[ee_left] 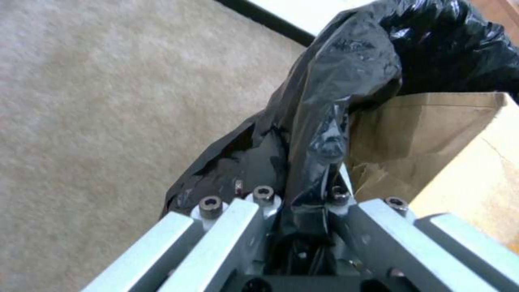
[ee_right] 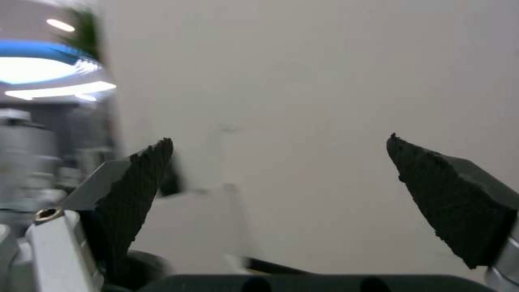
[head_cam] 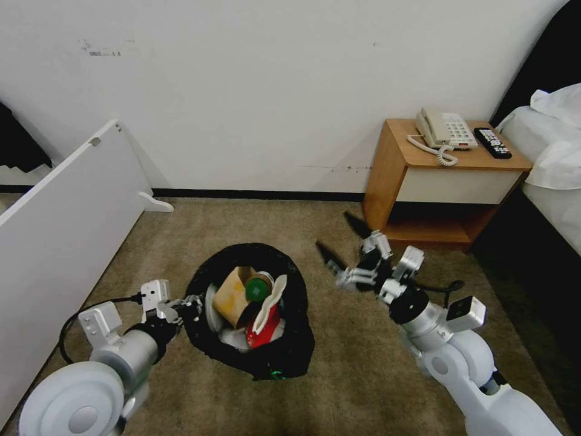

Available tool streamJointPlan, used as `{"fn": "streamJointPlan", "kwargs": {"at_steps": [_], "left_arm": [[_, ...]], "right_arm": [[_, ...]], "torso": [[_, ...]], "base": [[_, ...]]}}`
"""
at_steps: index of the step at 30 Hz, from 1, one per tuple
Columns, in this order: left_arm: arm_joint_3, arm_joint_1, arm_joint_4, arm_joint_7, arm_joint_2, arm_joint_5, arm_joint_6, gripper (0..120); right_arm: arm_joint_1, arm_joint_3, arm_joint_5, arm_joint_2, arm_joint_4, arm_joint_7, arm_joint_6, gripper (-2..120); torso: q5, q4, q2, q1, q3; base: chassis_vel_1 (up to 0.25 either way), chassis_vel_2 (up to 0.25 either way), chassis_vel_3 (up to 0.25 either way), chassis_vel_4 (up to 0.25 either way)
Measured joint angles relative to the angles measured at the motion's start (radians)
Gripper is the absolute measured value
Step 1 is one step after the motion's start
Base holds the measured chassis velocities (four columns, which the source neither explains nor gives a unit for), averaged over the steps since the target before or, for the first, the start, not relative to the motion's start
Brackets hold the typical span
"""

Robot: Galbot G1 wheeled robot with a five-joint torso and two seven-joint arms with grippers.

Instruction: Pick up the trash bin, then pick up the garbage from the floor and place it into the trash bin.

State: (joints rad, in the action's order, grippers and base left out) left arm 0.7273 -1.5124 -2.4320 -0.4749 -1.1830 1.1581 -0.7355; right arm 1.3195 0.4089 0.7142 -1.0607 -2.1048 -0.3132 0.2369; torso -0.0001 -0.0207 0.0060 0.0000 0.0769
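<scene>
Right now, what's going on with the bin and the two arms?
The left claw is shut on the bin, pinching its black bag at the rim. The bin holds a paper bag, a green-capped bottle and other litter. The right claw hangs open and empty above the carpet, near the nightstand.

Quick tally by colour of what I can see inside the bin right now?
Inside the trash bin, head view:
Brown (paper bag): 1
Green (bottle cap): 1
White (slipper-like piece, crumpled piece): 2
Red (red piece): 1
Total: 5 visible; anything underneath is hidden.
Left gripper grips the bin's bag rim; right gripper open, empty.
</scene>
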Motion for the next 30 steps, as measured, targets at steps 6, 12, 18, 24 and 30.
{"fn": "streamJointPlan", "kwargs": {"at_steps": [6,12,18,24,30], "left_arm": [[0.072,0.016,-0.001,-0.017,-0.012,-0.005,0.0,1],[0.091,0.024,-0.001,-0.042,-0.022,-0.031,0.0,1],[0.127,0.033,0.002,-0.051,-0.013,-0.047,0.0,1],[0.128,0.035,0.004,-0.047,-0.012,-0.045,0.0,1],[0.132,0.043,0.01,-0.044,-0.007,-0.04,0.0,1]], "right_arm": [[0.084,0.091,-0.212,-0.054,-0.003,0.236,-0.015,100],[0.119,0.114,-0.256,-0.093,-0.006,0.319,-0.023,100],[0.153,0.147,-0.324,-0.135,-0.019,0.34,-0.021,100],[0.163,0.151,-0.348,-0.143,-0.02,0.336,-0.01,100],[0.186,0.153,-0.352,-0.146,-0.044,0.332,-0.008,100]], "torso": [[0.0001,0.0,0.0,0.0,0.0],[0.0001,0.0,0.0,0.0,0.0],[0.0,0.0,0.0,0.0,0.0],[0.0,0.0,0.0,0.0,0.0],[0.0001,0.0,0.0,0.0,0.0]], "base": [[0.0,0.0,0.0,0.0],[0.0,0.0,0.0,0.0],[0.0,0.0,0.0,0.0],[0.0,0.0,0.0,0.0],[-0.023,0.023,0.022,-0.022]]}}
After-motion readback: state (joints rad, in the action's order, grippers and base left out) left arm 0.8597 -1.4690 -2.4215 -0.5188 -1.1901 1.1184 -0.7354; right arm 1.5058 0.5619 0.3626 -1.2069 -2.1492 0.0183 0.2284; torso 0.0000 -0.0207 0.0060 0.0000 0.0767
